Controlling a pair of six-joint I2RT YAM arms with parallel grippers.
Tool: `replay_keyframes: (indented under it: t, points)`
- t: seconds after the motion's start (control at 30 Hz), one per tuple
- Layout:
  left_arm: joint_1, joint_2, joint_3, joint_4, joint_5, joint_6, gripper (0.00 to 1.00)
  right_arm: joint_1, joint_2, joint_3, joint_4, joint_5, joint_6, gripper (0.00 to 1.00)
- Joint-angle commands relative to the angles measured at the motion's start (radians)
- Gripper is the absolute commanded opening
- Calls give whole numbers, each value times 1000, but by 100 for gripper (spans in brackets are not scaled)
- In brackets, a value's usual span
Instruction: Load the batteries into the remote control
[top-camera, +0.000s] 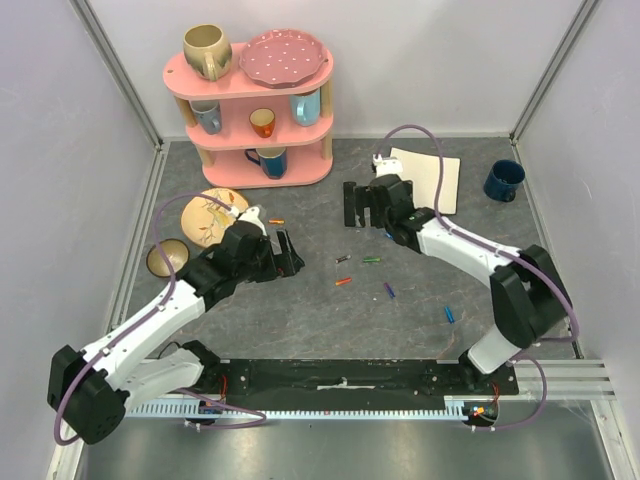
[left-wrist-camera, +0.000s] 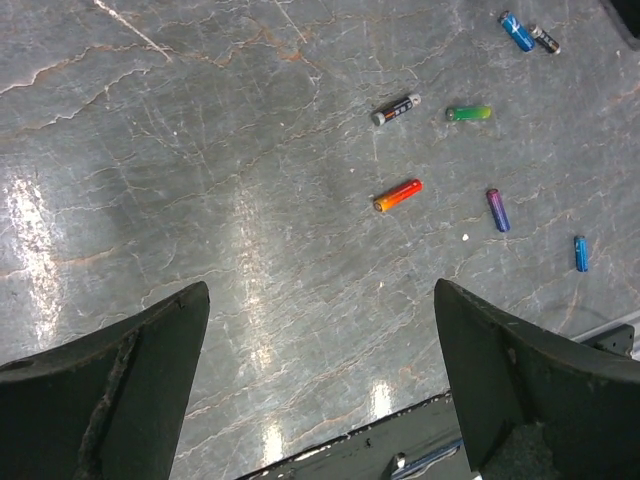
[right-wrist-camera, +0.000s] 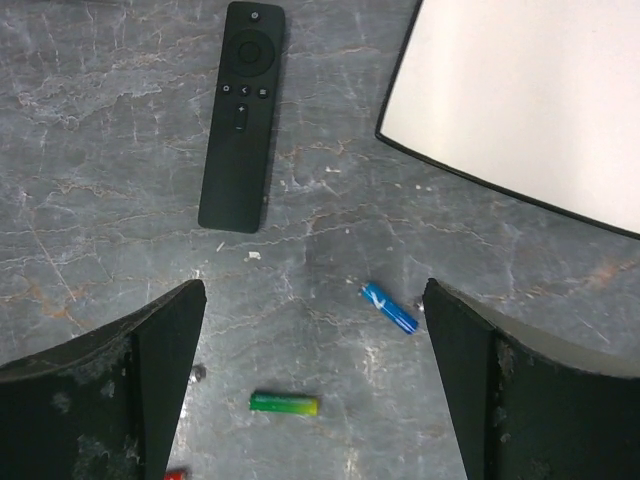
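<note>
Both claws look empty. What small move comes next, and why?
Probably the right gripper moves onto the remote to grasp it: its jaws are open and empty, the remote lies buttons up just ahead, and the batteries are loose on the table.

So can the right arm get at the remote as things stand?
Probably yes. The remote lies face up on the bare table just ahead of the open right gripper, with nothing on it. The blue battery and white board lie apart from it.
</note>
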Motion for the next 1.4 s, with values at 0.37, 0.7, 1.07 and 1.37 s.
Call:
replay_keyframes:
  t: [0.37, 0.7, 1.07, 1.37]
  points:
    - [-2, -250, -81, 28, 150, 92, 97, 10, 373, 403, -114, -42, 19, 98]
    - [-2, -299, -111, 6, 141, 89, 99, 10, 564, 556, -186, -31, 21, 98]
    - [-2, -308, -120, 17, 131, 87, 98, 1, 659, 616, -205, -50, 59, 90]
    - [-2, -319, -122, 14, 127, 83, 97, -5, 661, 578, -198, -74, 91, 78]
